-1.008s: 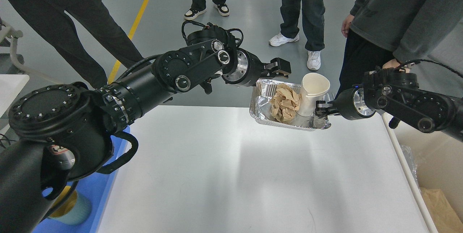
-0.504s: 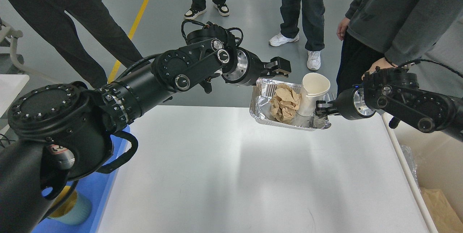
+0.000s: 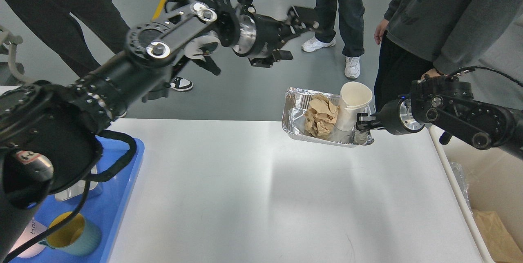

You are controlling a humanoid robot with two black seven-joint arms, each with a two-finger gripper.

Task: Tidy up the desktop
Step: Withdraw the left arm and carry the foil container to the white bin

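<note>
Now right gripper (image 3: 361, 123) clamped on foil tray (image 3: 295, 129) at desktop (image 3: 261, 189) edge; left gripper (image 3: 304, 17) aloft — fingers indistinct.

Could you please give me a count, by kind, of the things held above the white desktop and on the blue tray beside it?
Foil tray: 1
Paper cup: 1
Crumpled brown paper: 1
Mug on the blue tray: 1
Small metal container on the blue tray: 1
Total: 5, all but the last two held above the desktop. A white item at the blue tray's corner is too cut off to count.
</note>
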